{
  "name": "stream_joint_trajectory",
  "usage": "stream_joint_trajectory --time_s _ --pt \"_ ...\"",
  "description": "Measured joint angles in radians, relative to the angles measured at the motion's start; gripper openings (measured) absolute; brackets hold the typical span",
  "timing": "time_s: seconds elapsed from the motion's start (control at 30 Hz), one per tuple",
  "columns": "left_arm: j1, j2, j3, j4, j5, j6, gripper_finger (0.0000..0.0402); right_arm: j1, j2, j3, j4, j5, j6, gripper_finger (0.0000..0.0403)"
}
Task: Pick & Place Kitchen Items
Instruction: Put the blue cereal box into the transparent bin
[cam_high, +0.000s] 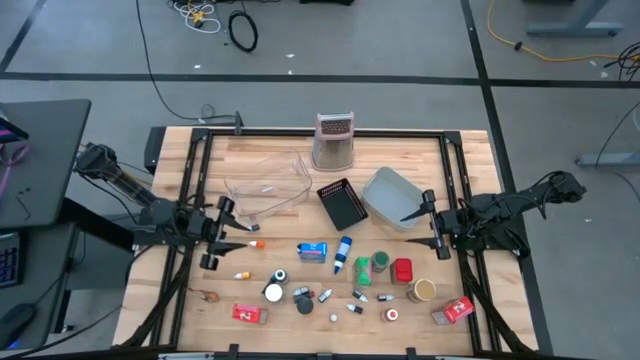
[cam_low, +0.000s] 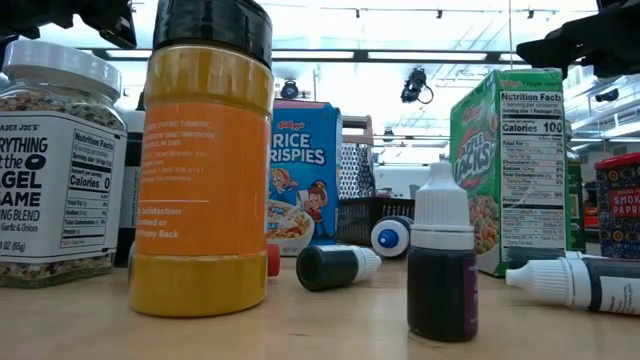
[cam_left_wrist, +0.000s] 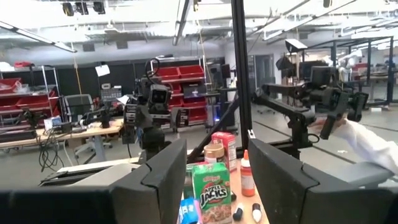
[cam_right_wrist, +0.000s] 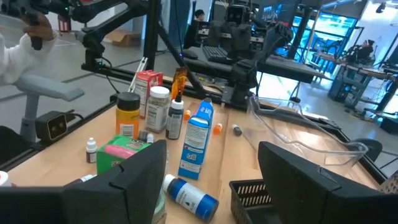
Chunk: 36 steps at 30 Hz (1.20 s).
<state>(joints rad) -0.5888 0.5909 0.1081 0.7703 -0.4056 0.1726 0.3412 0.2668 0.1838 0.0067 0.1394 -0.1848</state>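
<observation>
Wooden tabletop (cam_high: 300, 150) carries small kitchen items scattered across its near half: a blue cereal box (cam_high: 313, 251), a blue-white bottle (cam_high: 343, 254), a green box (cam_high: 363, 269), a red can (cam_high: 402, 269) and a red packet (cam_high: 250, 314). Both arms wait at the edges, the left gripper (cam_high: 229, 231) and right gripper (cam_high: 424, 226) hovering with fingers spread and holding nothing. Behind the items sit a clear tray (cam_high: 268, 186), a black mesh basket (cam_high: 342, 203), a grey bin (cam_high: 392, 196) and a metal grater (cam_high: 335, 141).

The orange jar (cam_low: 208, 160) hides part of the cereal box (cam_low: 303, 175).
</observation>
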Motion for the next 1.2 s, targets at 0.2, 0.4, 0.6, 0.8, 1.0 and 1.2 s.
stream_joint_trajectory --time_s 0.2,0.4,0.6,0.8,1.0,1.2 --pt "0.000 0.039 0.014 0.008 0.002 -0.014 0.0183 0.000 0.000 0.000 0.002 0.000 0.000 0.0265" --pt "0.000 0.100 0.051 0.008 0.003 -0.031 0.0183 0.000 0.000 0.000 0.093 0.001 -0.030 0.0265" --pt "0.000 0.174 0.113 0.007 -0.018 0.000 0.0183 0.000 0.001 0.000 0.230 0.001 0.022 0.0265" --pt "0.011 0.273 0.179 -0.001 -0.120 0.016 0.0183 0.000 0.003 0.000 0.588 0.192 -0.319 0.0265" --pt "0.069 0.364 0.276 -0.109 -0.200 -0.021 0.0183 0.000 0.003 0.001 0.823 0.452 -0.413 0.0265" --pt "0.146 0.472 0.396 -0.292 -0.194 -0.108 0.0191 0.000 0.021 0.001 0.761 0.628 -0.356 0.0265"
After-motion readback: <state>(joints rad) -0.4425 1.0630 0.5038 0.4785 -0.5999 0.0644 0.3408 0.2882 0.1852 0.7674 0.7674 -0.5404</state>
